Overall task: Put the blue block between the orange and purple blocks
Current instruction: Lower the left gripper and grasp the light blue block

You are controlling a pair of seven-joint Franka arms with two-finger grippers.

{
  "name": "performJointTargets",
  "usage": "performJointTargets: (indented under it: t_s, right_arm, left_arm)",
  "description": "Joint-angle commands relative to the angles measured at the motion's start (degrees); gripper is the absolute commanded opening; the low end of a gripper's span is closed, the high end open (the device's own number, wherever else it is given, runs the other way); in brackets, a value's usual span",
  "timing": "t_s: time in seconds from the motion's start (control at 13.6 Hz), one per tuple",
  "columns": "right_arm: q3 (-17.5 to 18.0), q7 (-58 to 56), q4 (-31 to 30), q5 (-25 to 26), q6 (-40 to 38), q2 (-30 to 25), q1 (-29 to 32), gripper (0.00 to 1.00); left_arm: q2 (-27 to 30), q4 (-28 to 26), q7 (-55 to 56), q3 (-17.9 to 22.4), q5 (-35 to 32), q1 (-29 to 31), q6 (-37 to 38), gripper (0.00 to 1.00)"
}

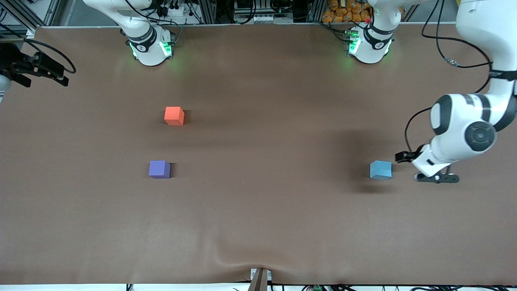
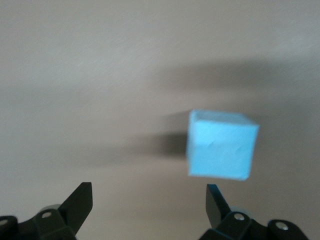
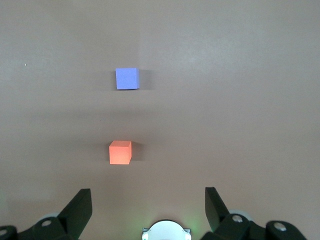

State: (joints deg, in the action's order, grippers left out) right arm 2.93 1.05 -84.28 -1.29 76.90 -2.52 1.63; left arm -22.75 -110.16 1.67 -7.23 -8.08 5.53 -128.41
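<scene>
Front view: high up, facing both arm bases across the brown table (image 1: 258, 226), whole tabletop in frame. Left wrist view: looking down from close range past its own open fingers (image 2: 80, 202) at the blue block (image 2: 222, 145), which also appears in the front view (image 1: 381, 169). Right wrist view: looking down from much higher, taking in the orange block (image 3: 120, 152) and purple block (image 3: 126, 78), both shared with the front view (image 1: 174, 116) (image 1: 159, 169).
</scene>
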Motion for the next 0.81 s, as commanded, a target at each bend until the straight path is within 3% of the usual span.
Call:
performJointTargets:
  t_s: [0.0, 0.74]
  right_arm:
    - [0.9, -0.7, 1.3, 0.1, -1.0, 0.6, 1.5, 1.0]
    - [0.9, -0.6, 1.3, 0.1, -1.0, 0.6, 1.5, 1.0]
  left_arm:
    - [-3.5, 1.9, 1.0, -2.2, -0.7, -0.3, -1.8, 1.0]
    - [-10.5, 4.7, 1.4, -3.1, -0.6, -1.4, -2.2, 1.0]
